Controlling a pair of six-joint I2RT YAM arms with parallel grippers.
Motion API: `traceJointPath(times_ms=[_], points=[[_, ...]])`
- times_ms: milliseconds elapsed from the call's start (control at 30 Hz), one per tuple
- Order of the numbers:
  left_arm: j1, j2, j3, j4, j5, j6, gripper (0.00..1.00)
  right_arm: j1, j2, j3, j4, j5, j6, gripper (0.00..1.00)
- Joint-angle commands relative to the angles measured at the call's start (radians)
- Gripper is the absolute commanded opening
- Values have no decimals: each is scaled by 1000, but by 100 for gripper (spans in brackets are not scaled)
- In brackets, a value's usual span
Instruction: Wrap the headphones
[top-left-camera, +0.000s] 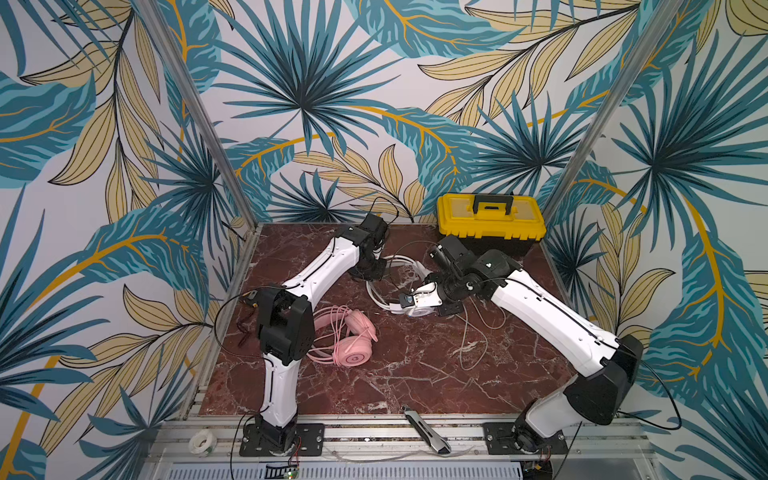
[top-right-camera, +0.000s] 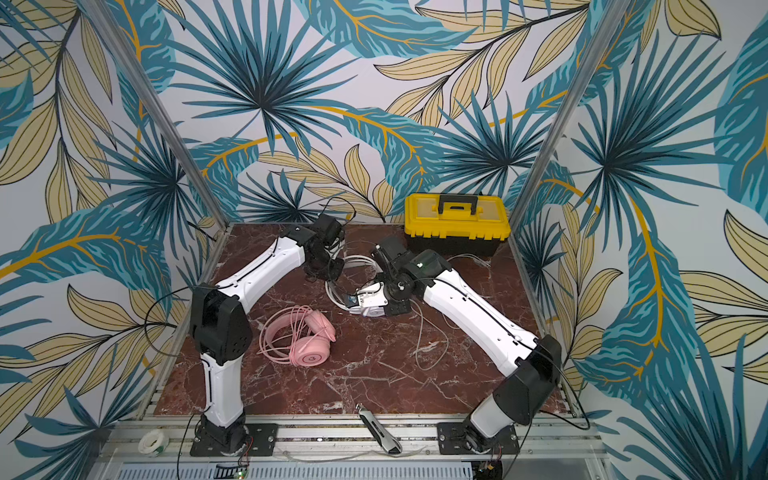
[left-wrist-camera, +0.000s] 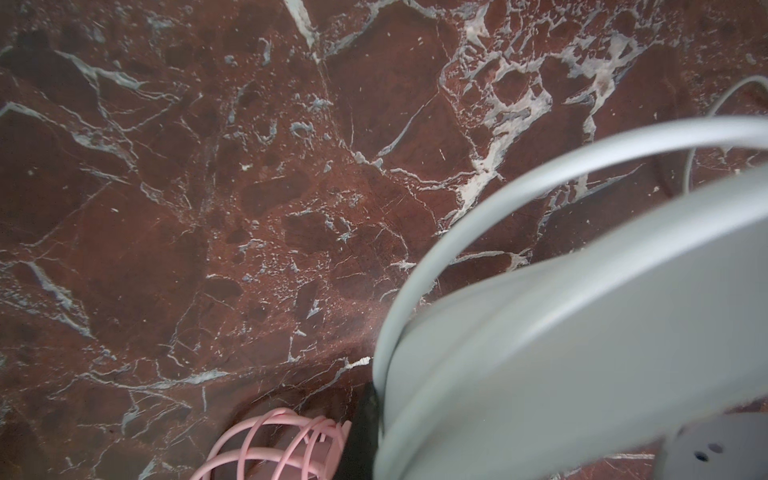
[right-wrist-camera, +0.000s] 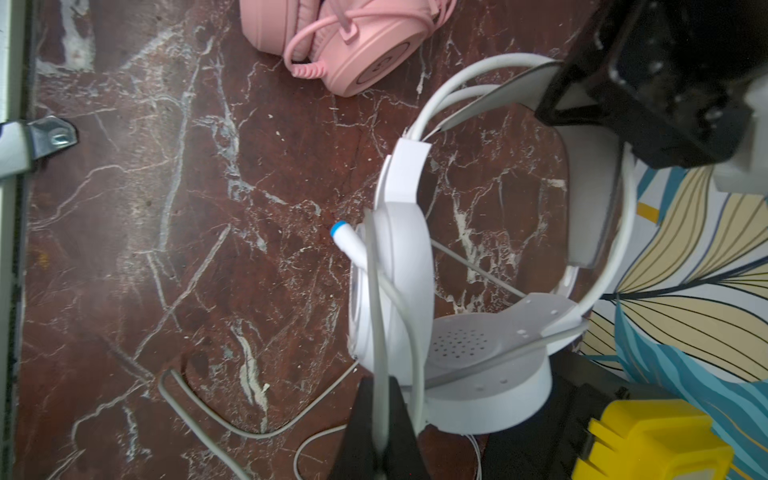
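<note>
**Item 1, pink headset** (top-left-camera: 347, 338): lies lower left of centre in both top views, on the desk (top-left-camera: 415, 382). Its cable is looped around it, so it is judged wrapped.

**Item 2, white headset** (top-left-camera: 390, 286): sits at centre frame between the two arms. Wrapping is judged under way.

- Left gripper (top-left-camera: 366, 272): fingers are clamped on the headband.
- Right gripper (right-wrist-camera: 380, 399): fingers are pinched tight on the white cable (right-wrist-camera: 411, 332), which is drawn across an earcup.
- Loose tail (top-left-camera: 471, 345): trails over the desk right of centre.

**Outstanding:** wind that tail onto the white headset.
</note>
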Motion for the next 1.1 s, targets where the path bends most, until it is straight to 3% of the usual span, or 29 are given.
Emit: traceJointPath(times_ms=[0, 400, 633, 833, 967, 1067], points=[[9, 0, 37, -9, -7, 2, 0, 11, 16, 20, -113, -14, 49, 0], [-1, -1, 35, -16, 17, 18, 0, 14, -31, -28, 156, 126, -104, 0], [-16, 7, 42, -17, 41, 34, 0, 14, 31, 22, 193, 70, -162, 0], [-33, -1, 40, -16, 81, 74, 0, 12, 58, 9, 275, 83, -210, 0], [-52, -7, 37, -18, 94, 115, 0, 3, 74, -39, 380, 151, -263, 0], [-56, -17, 28, -18, 111, 130, 0, -16, 80, -42, 421, 110, -244, 0]])
